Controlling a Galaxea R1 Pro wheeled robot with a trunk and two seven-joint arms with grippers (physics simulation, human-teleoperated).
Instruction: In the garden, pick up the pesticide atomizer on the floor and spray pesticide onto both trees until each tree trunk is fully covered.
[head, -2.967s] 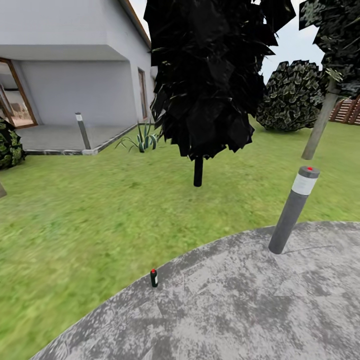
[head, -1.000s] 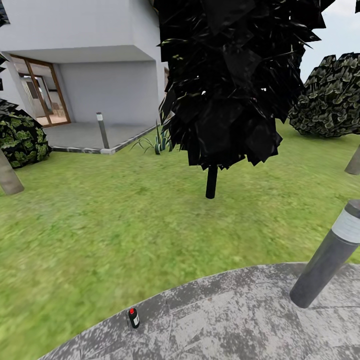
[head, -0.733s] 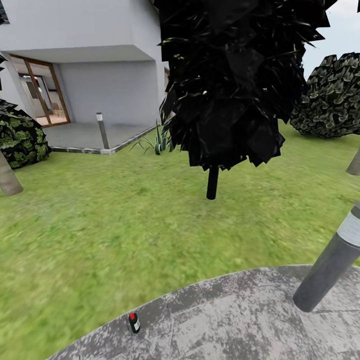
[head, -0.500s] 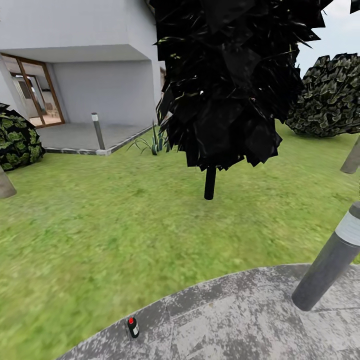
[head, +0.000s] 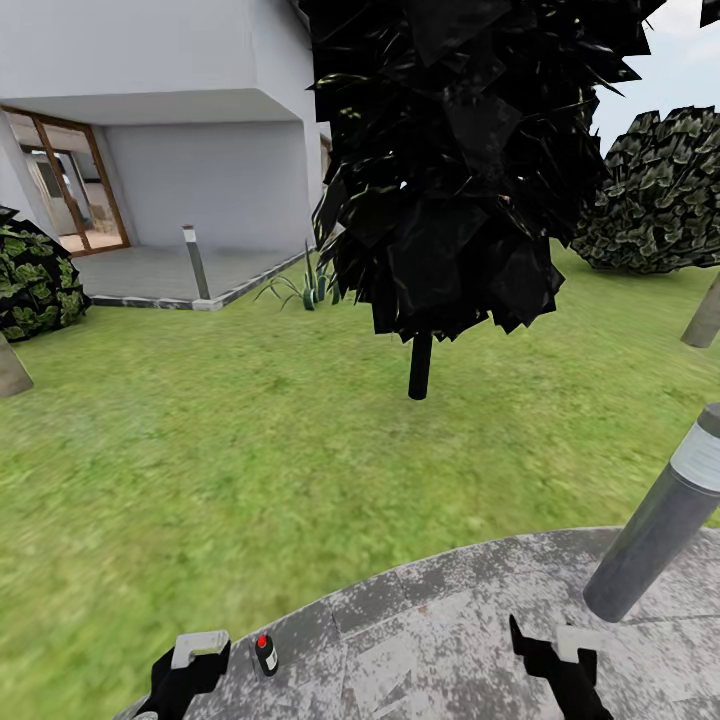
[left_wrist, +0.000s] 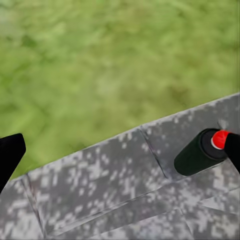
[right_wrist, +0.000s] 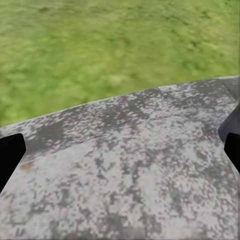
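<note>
A green grass lawn (head: 200, 440) spreads out in front of a white house (head: 150, 90) with a wood-framed glass door, and a round grey paved patch (head: 450, 620) of mottled stone takes up the near ground. The pesticide atomizer (head: 265, 654) stands upright on that paving just inside its grass-side edge, at about 7 o'clock in the head view, its long axis vertical and its capped end pointing up. It is a slim dark cylinder with a pale band on its side and a small red dot on top; in the left wrist view the dark body and red-topped end (left_wrist: 202, 151) show against the grey slabs. No writing or brand can be read on it. The left gripper (head: 190, 668), black with a light finger plate, hangs just beside the atomizer toward 9 o'clock, apart from it, its jaws spread wide and empty. The right gripper (head: 556, 662) hovers over bare paving at about 5 o'clock, well apart from the atomizer, its jaws likewise released. A dark grey bollard (head: 660, 520) with a pale band stands on the paving at 4 o'clock. A black-green cypress-like tree (head: 450, 160) rises from the lawn at 12 o'clock, and a pale tree trunk (head: 705, 318) shows at the far 3 o'clock edge.
</note>
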